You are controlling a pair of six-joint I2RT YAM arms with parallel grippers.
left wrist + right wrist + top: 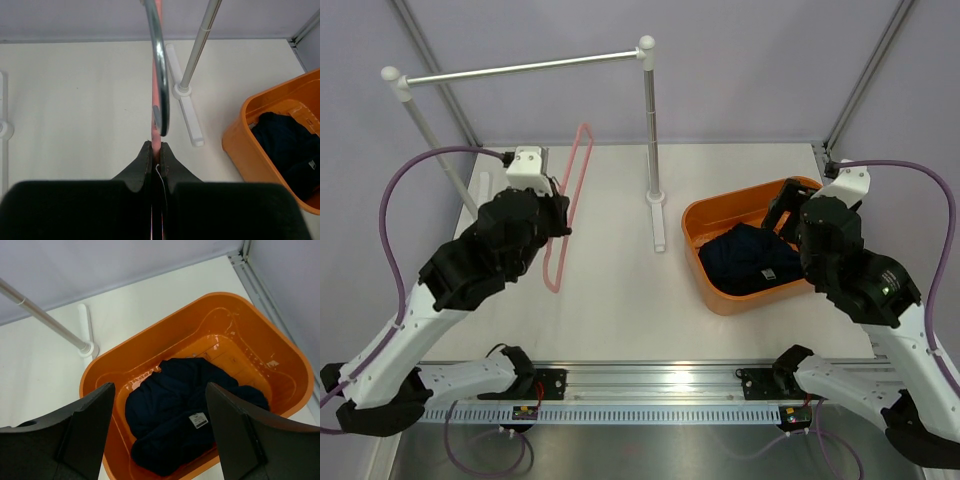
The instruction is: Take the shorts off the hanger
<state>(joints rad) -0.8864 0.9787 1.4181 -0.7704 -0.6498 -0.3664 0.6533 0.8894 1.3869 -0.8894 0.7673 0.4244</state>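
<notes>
The shorts (pixel 185 410) lie crumpled inside the orange tub (pixel 740 195), bunched toward its near wall, with a small white label facing up. No part of them hangs over the rim.

The right hand (pixel 159 390) hangs directly above the tub. Its fingers stand wide apart with nothing between them, and the shorts sit straight below the gap. This arm is by far the nearer to the cloth.

The hanger (pixel 553 287) is well to the left of the tub, beyond the upright post (pixel 651 130) of the rail. It is bare. The left hand (pixel 156 147) is clamped on its pink frame edge-on. Its long axis runs away from the arm bases, and the silver hook points away from the wrist.

Judging by this layout, the shorts are off the hanger and the task is as good as done. The right hand's next move looks like a plain lift. The cloth is beneath it, not between its fingers, so going straight up from the tub should clear both walls and shorts. The left hand would then only have to hang the hanger on the rail, on the far side of the post from the tub.
</notes>
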